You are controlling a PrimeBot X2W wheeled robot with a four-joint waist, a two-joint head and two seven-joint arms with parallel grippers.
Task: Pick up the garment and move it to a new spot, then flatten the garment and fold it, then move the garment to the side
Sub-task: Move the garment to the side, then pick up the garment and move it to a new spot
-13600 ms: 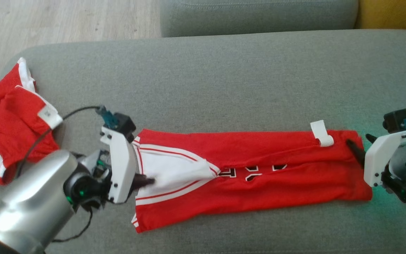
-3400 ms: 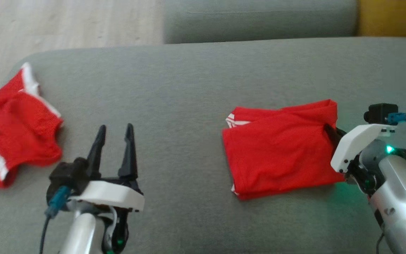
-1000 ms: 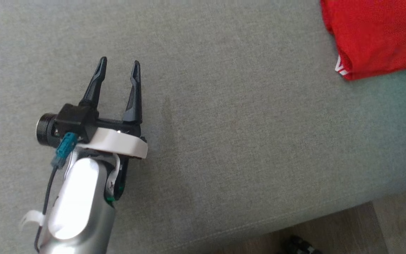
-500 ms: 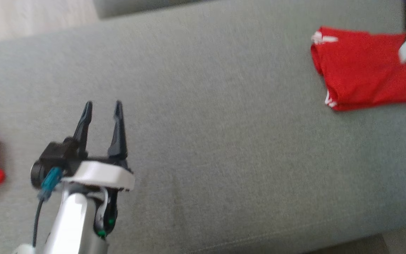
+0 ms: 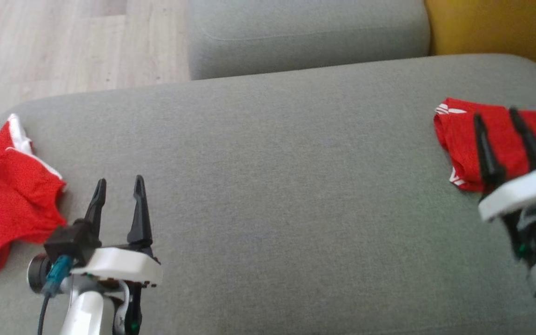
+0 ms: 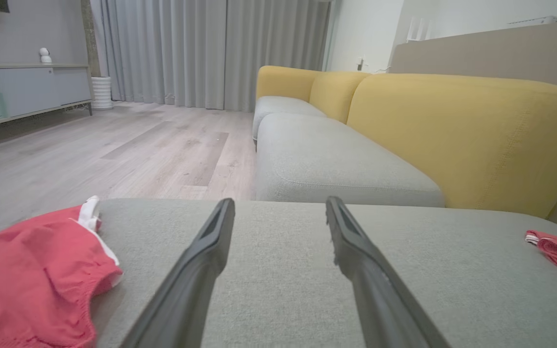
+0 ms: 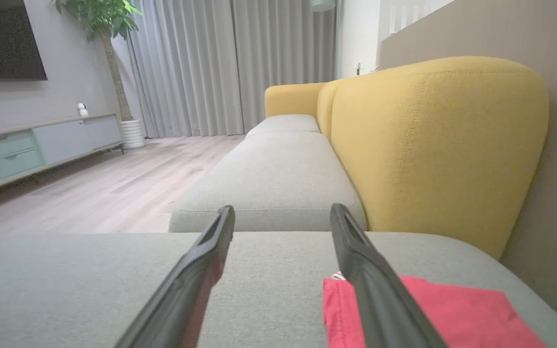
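The folded garment [image 5: 456,139] lies at the far right end of the grey cushion [image 5: 272,163], near the yellow backrest [image 5: 491,23] — a spot that reads as "the side", so I judge the last step to be as good as done; the right gripper [image 5: 494,115] is released, its fingers spread with nothing between them, hanging over the cloth; the left gripper [image 5: 120,180] is likewise released and empty, low on the left, well apart from the fold and near a second, crumpled red garment [image 5: 7,186] — probably parked out of the way. The right arm is blurred; whether its fingers touch the cloth I cannot tell; they hide part of the fold, whose right edge meets the frame; the crumpled garment is cut off at the left edge.
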